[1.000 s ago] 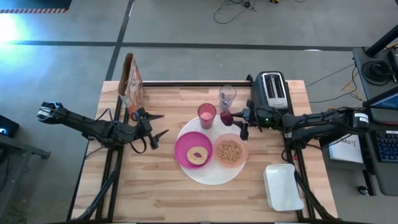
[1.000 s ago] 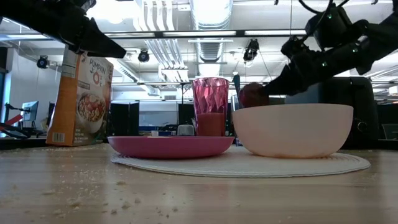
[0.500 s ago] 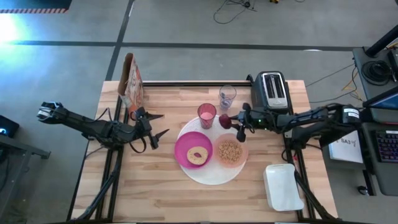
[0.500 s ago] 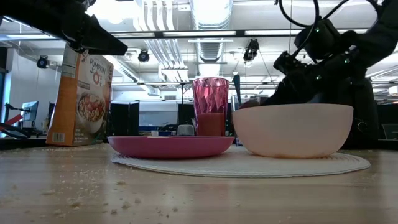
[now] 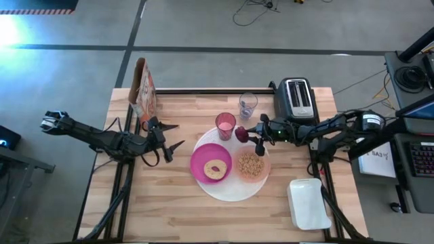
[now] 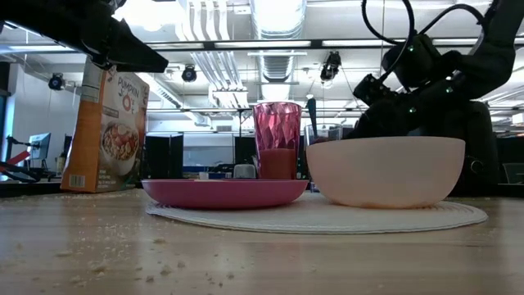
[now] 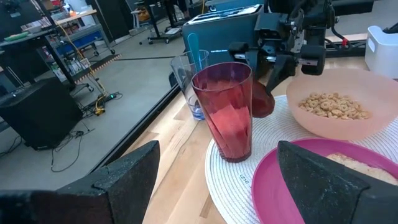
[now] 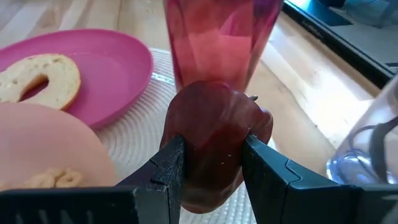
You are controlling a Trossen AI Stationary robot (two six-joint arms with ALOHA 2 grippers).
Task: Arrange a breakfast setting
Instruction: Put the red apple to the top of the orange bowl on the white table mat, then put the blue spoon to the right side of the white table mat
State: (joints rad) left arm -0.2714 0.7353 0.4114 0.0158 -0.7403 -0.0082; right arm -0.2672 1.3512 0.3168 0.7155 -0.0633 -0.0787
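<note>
A large white round plate carries a magenta plate with a ring-shaped bagel and a peach-orange bowl of cereal. A pink translucent cup stands at the plate's far edge. My right gripper is shut on a dark red fruit between cup and bowl, low over the plate's far rim. My left gripper is open and empty, left of the plates. In the low view the bowl hides the fruit. My right gripper pinches the dark red fruit's two opposite sides between its two fingers. The fingers come from the table's right, slanting a little down. The fruit's stem end faces away from the gripper. Whether its underside touches the white plate, I cannot tell.
A clear glass stands just behind the cup. A dark toaster is at the far right, a cereal box at the far left, and a white lidded container at the near right. Crumbs lie on the wooden table.
My right gripper has carried the fruit a little toward the table's left and downward, from above the bowl's rim to behind the bowl in the low view. It stays shut on the fruit.
</note>
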